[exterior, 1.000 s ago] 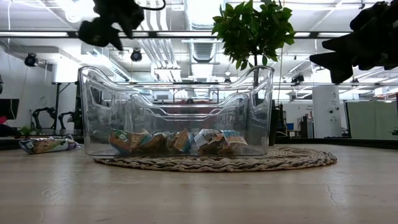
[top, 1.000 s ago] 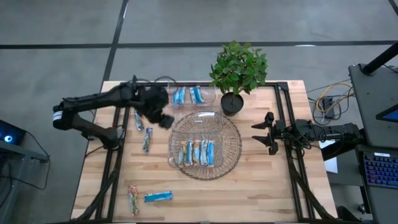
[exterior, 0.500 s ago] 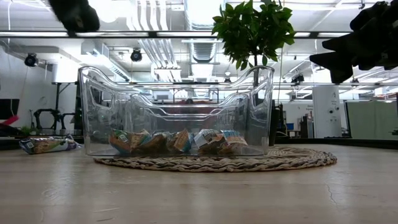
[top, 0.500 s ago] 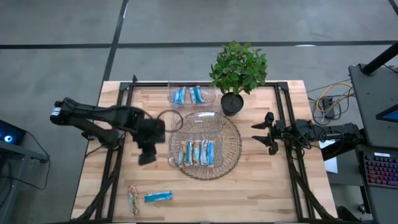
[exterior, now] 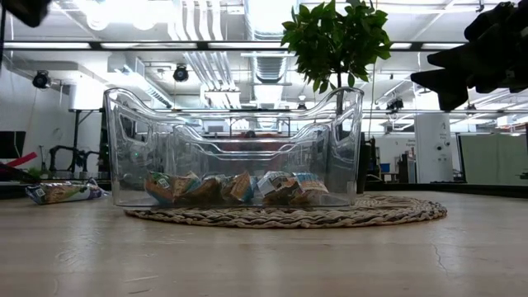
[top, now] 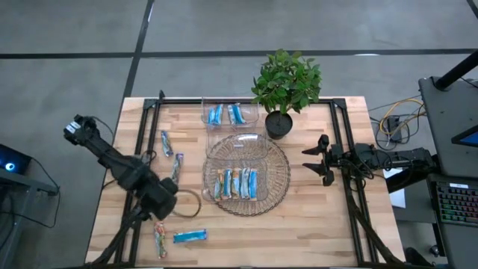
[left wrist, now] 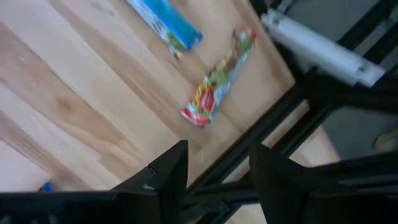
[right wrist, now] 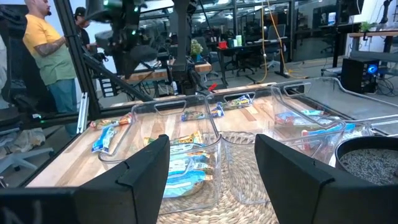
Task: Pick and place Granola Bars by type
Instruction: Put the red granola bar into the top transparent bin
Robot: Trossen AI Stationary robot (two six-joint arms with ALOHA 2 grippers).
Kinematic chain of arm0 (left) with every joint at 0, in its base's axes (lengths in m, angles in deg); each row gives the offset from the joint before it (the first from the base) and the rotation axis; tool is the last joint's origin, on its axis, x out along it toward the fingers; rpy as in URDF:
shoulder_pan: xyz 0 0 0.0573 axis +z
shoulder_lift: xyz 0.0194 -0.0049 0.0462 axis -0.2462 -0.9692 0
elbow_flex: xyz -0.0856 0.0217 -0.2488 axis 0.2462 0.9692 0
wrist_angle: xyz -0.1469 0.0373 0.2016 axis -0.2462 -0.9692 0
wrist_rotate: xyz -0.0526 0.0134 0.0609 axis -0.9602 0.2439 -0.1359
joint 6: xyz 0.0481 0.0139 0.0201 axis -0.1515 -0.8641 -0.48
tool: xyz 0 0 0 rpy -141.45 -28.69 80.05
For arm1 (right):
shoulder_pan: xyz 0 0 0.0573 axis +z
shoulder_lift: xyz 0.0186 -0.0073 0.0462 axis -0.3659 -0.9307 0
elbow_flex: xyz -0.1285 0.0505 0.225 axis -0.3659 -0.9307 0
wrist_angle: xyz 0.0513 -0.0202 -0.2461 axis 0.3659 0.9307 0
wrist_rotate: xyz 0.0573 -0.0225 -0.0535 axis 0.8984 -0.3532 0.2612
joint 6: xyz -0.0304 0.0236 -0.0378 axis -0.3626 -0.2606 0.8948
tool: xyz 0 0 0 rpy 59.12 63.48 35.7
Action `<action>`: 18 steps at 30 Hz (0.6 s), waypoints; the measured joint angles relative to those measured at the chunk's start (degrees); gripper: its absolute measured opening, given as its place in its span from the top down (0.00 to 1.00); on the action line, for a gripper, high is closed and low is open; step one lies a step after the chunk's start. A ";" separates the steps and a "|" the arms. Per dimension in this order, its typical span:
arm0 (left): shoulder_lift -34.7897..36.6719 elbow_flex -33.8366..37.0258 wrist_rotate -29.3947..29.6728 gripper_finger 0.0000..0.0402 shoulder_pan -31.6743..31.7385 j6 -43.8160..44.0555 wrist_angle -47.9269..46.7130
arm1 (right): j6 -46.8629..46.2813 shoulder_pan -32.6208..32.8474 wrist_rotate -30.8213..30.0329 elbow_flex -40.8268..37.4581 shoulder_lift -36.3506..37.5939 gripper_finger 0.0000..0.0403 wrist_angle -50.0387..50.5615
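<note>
Granola bars lie in several places. A green-and-red bar [top: 160, 240] [left wrist: 217, 81] and a blue bar [top: 189, 236] [left wrist: 165, 22] lie flat at the near left. Two more bars [top: 166, 142] [top: 177, 167] lie at the left. Several stand in the clear container [top: 237, 183] on the woven mat [top: 278, 196], and blue ones fill the small far container [top: 230, 113]. My left gripper [top: 159, 211] [left wrist: 217, 180] hangs open above the table just far of the near-left bars, pointing steeply down, with nothing between its fingers. My right gripper [top: 317, 158] [right wrist: 224, 180] waits open and level at the right edge.
A potted plant [top: 287, 82] stands at the far side, right of the small container. Black frame rails [top: 138, 217] run along the table's left and right sides. Bare wood lies along the near edge, right of the two near-left bars. People stand in the room beyond the table's left side.
My left gripper has swung from beside the small far container toward the table's near edge along the left side, sinking a little and rolling about its own axis. It now hangs over the near left, by the two bars there. Its fingers stay equally apart.
</note>
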 joint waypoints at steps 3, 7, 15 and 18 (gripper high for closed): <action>0.00 2.13 2.01 0.62 -4.63 0.72 0.93 | 0.00 -0.02 0.00 0.00 0.00 0.44 0.00; -0.04 5.47 3.11 0.61 -9.50 0.85 6.03 | 0.00 -0.01 0.00 0.00 0.00 0.44 0.00; -0.21 11.35 5.70 0.43 -16.07 -0.53 15.40 | 0.00 0.00 0.00 0.00 0.00 0.44 0.00; -0.59 14.23 6.58 0.41 -18.15 -0.86 18.54 | 0.00 0.00 0.00 0.00 0.00 0.44 0.00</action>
